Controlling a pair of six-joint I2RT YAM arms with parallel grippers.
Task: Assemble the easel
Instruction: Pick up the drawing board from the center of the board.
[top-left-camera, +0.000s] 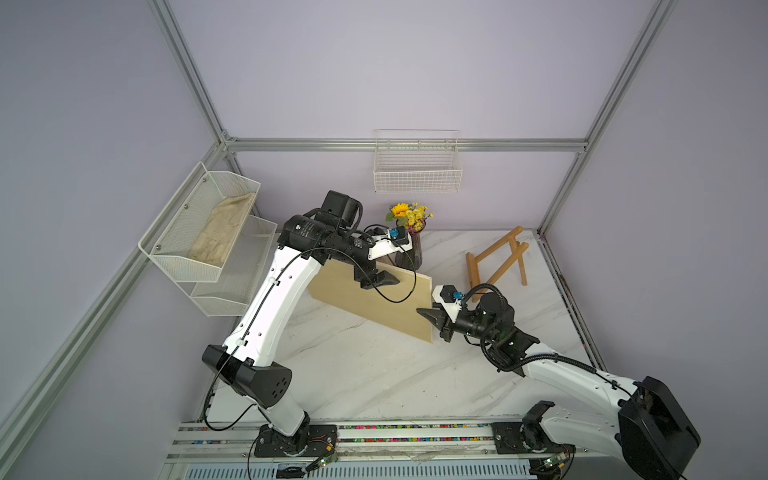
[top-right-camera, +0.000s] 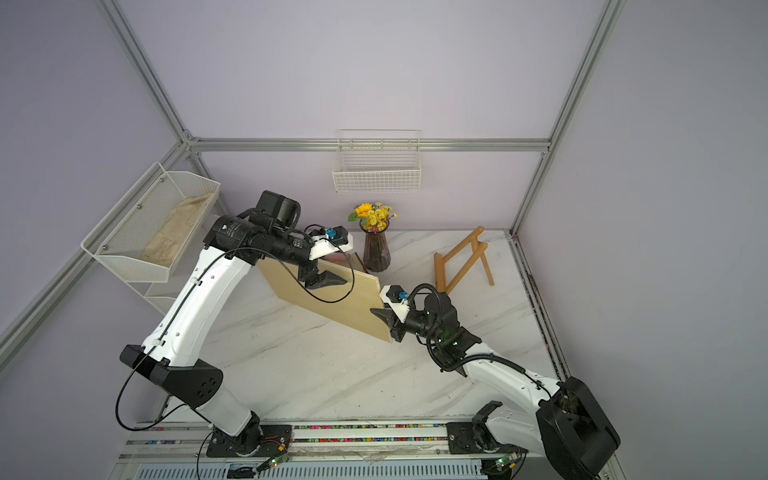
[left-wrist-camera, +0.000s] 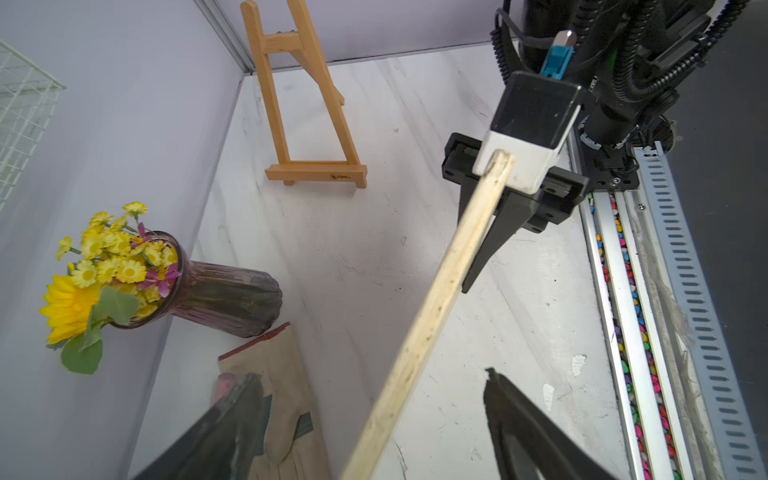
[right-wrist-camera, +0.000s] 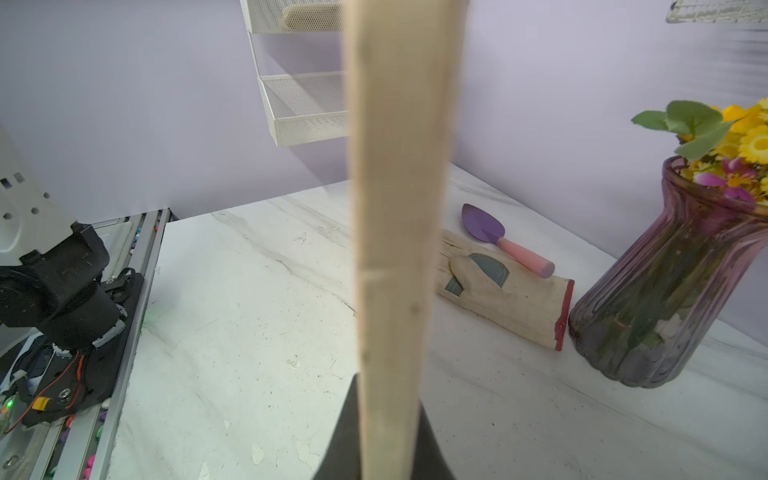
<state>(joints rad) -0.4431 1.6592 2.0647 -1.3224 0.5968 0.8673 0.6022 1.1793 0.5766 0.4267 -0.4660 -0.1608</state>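
Two tools attend the plywood board (top-left-camera: 374, 305), tilted on edge above the desk (top-left-camera: 374, 374) at mid-frame in both top views. The right tool (top-left-camera: 420, 311) pinches its end edge and seems to bear it. The left tool (top-left-camera: 392, 281) straddles the upper edge, jaws spread and not touching, probably to steady it. The easel (top-left-camera: 470, 270) stands unfolded right of centre, well apart, seemingly ready for the board.

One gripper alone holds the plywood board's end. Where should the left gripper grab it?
Probably the board's thin upper long edge, coming down from above. It stands tilted on edge, so only that narrow edge fits between the jaws. The open left gripper straddles it there, well apart from the right gripper clamped on the end.
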